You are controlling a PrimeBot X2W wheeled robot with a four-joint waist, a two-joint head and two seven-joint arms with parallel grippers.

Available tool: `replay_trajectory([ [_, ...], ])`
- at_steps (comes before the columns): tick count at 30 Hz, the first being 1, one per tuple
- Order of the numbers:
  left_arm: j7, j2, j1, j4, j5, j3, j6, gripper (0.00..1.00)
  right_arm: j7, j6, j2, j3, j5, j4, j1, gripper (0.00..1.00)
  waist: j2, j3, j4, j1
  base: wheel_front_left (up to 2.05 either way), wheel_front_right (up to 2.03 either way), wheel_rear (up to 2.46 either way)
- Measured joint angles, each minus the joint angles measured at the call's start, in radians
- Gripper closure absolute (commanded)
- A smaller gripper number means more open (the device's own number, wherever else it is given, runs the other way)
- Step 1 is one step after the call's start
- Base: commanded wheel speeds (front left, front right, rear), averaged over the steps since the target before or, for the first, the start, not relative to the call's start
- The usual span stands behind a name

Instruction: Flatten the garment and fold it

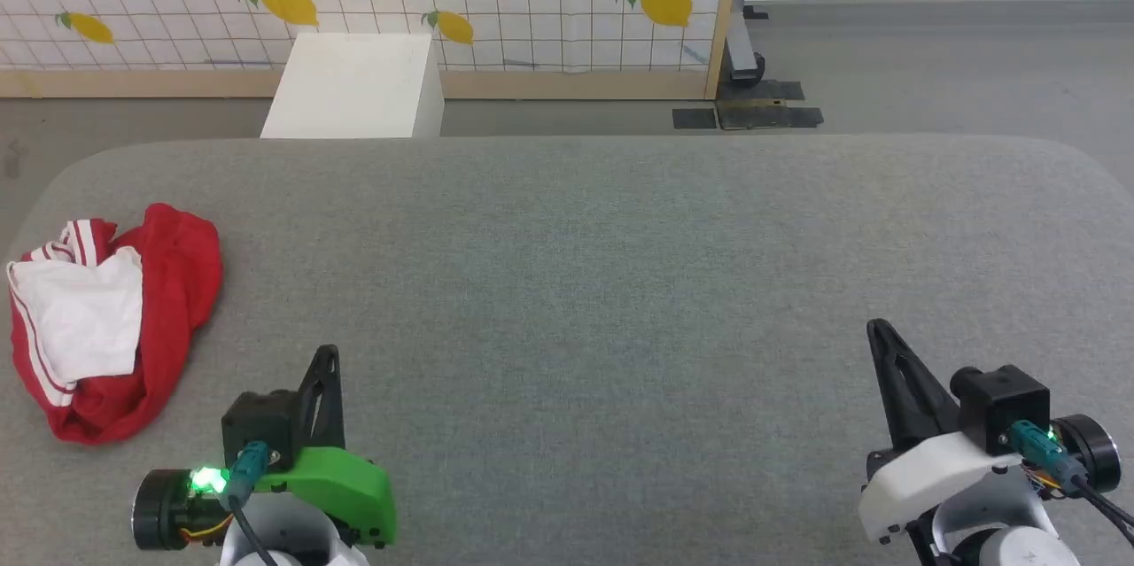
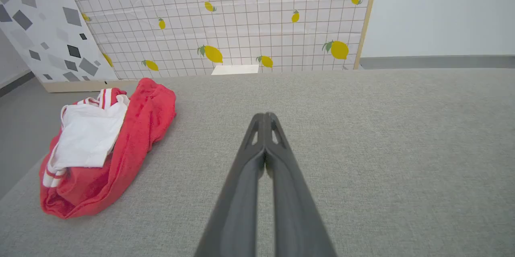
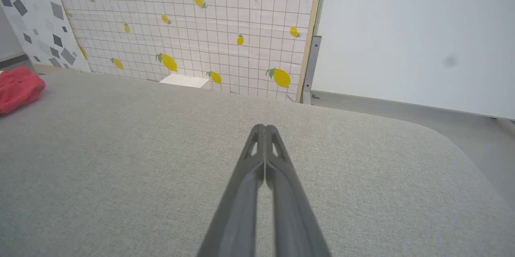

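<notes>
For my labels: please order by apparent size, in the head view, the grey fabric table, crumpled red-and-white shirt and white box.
grey fabric table
crumpled red-and-white shirt
white box, farther away, so true size unsure

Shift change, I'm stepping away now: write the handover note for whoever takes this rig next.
Red shirt: white sleeves, crumpled in a heap near the left edge of the grey fabric-covered table, touched by neither gripper.
Left gripper: shut, empty, over the table to the right of the heap.
Right gripper: shut, empty, over the table's right side, far from the heap.
Done: nothing yet.
Left: grasp it, spread it flat, fold it.
</notes>
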Motion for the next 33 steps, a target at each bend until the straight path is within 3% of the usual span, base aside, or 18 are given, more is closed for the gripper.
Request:
replay_trajectory([
  [33,0.0,0.0,0.0,0.0,0.0,0.0,0.0,1.0,0.0,0.0,0.0,0.0,0.0,0.0,0.0,1.0,0.0,0.0,0.0,0.0,0.0,0.0,0.0],
])
